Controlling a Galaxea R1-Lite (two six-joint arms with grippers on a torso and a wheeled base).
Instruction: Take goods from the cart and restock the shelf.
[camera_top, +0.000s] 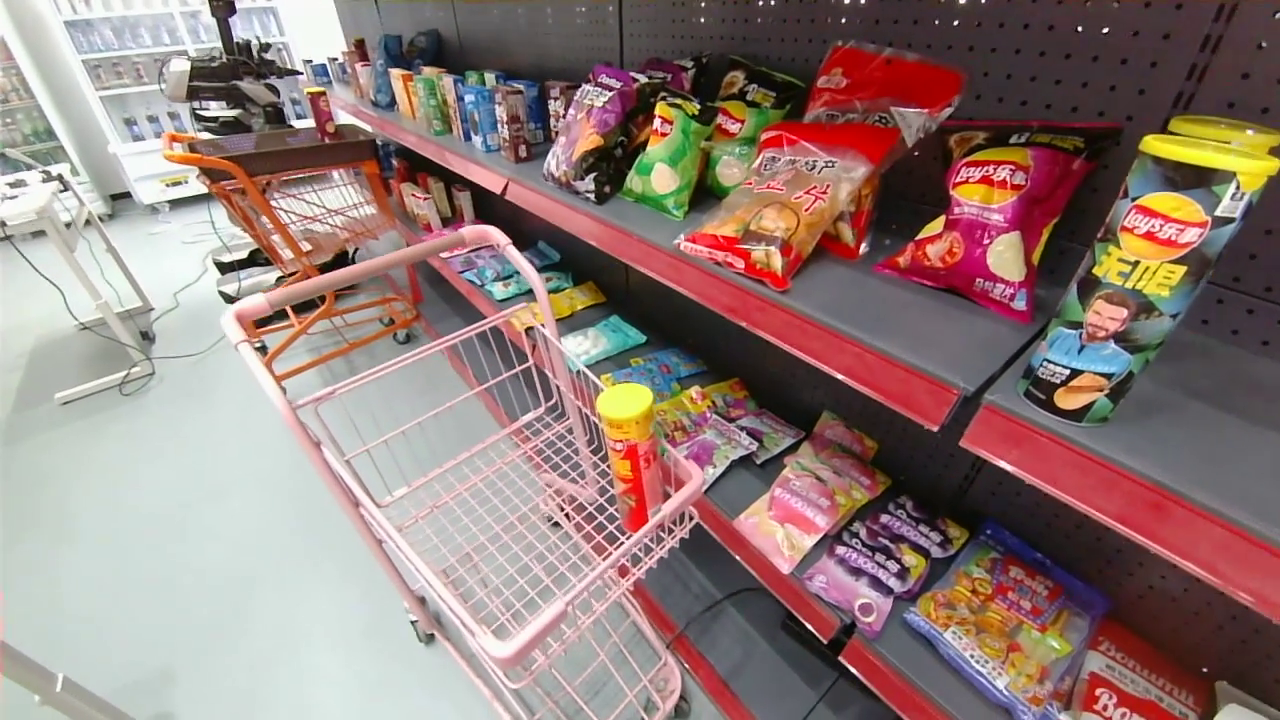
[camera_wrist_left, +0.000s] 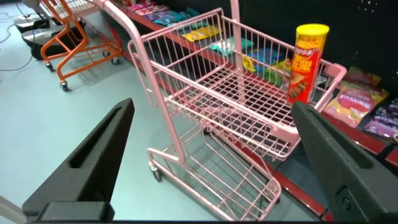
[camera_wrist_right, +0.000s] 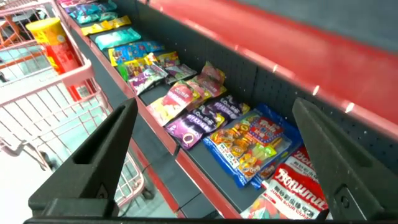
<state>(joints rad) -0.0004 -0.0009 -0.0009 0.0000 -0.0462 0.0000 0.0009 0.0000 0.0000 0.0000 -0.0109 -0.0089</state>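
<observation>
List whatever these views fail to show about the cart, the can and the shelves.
- Base of the can: head view, behind the rim of the pink cart.
- The red bag: head view, cut by the bottom edge; right wrist view, partly behind the right hand.
- The far shelf boxes: head view, too small to identify.

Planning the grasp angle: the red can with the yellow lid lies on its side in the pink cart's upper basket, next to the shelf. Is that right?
Not quite. The red can stands upright, not on its side, in the upper basket of the pink cart, next to the shelf. The head view shows this, and the left wrist view agrees.
</observation>
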